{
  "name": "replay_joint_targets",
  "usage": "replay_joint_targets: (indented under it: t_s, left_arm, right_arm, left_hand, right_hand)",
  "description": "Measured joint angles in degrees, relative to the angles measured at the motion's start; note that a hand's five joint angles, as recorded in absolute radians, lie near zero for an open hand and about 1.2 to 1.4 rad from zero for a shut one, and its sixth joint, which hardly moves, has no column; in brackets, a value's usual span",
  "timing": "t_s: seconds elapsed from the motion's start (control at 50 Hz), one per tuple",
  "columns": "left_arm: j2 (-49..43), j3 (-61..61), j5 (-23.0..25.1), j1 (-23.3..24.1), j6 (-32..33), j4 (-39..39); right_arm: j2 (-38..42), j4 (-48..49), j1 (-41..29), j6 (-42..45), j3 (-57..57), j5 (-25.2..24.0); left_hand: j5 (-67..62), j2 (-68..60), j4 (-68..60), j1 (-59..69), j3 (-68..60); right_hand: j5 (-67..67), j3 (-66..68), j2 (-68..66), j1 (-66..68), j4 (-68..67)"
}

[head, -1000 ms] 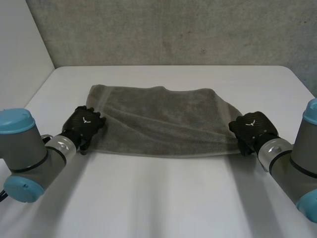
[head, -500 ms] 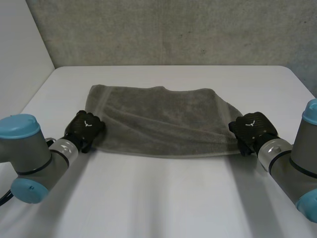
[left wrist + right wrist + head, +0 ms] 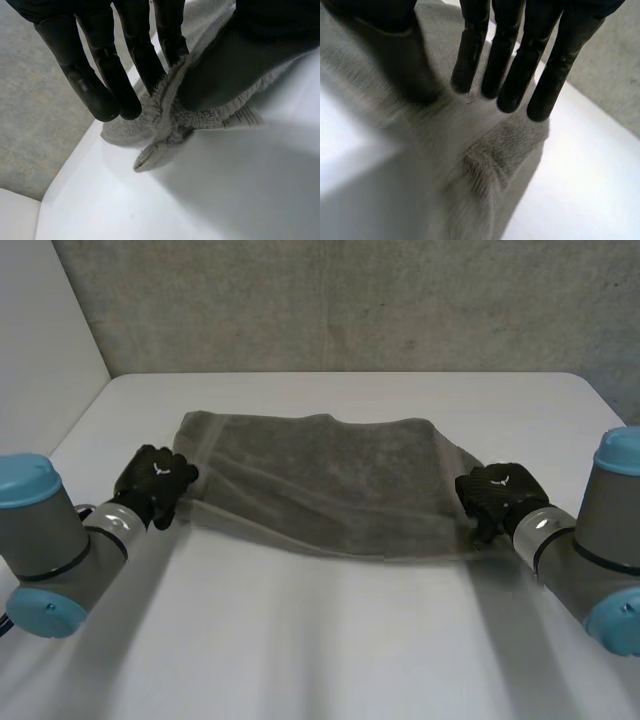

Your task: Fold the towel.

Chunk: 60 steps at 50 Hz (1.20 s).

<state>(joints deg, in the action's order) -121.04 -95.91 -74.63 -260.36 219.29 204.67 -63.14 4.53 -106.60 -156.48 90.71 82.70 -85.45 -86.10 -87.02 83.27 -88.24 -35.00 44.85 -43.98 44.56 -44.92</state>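
lying across the middle of the white table (image 3: 330,650), nearer its far edge than its near one, the grey towel (image 3: 330,480) is spread wide from left to right. its far edge rests flat, while its near edge is raised a little off the surface and throws a shadow beneath.

the left hand (image 3: 152,483) is at the towel's near left corner. in the left wrist view its fingers (image 3: 150,65) clamp the thick hem of the towel (image 3: 170,125) against the thumb (image 3: 270,20), and a small white label (image 3: 242,117) pokes out just below the grip. the right hand (image 3: 494,498) is at the near right corner. in the right wrist view its straight fingers (image 3: 512,70) lie over the cloth (image 3: 490,155), and it looks to be loosening its hold on the corner.

the step in hand seems to be spreading the towel out, the right hand letting go to take a new hold. for the first fold after that, both hands should rise together and level, keeping the edge taut between them so that the middle does not sag. they should go high enough that the cloth clears itself, then travel straight toward the far edge of the table. corners should meet corners before either hand lets go, and the new right grip wants watching.
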Motion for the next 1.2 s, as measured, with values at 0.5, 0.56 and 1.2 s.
replay_joint_targets:
  t_s: [0.5, 0.56, 1.2]
  left_arm:
    - [6.12, 0.88, 0.58, -1.34, -13.29, -6.44]
    - [6.69, 1.13, 0.63, -1.51, -14.37, -7.28]
    - [8.80, 1.16, 0.96, -1.65, -18.45, -8.19]
  right_arm:
    - [-20.71, -3.66, 8.02, 7.70, 18.58, -4.65]
    - [-21.23, -2.79, 8.59, 8.58, 21.02, -4.84]
    - [-5.39, 13.46, 8.84, -1.35, 21.91, -4.45]
  left_hand:
    - [0.00, -0.27, 0.00, 0.00, -0.18]
    - [0.00, -0.27, 0.00, 0.00, -0.18]
    - [0.00, -0.27, 0.00, 0.01, -0.19]
  right_hand:
    - [19.81, -18.28, 17.32, -18.40, 18.89]
    - [19.84, -18.28, 17.32, -18.40, 18.89]
    - [30.87, -30.41, 29.55, -29.87, 30.16]
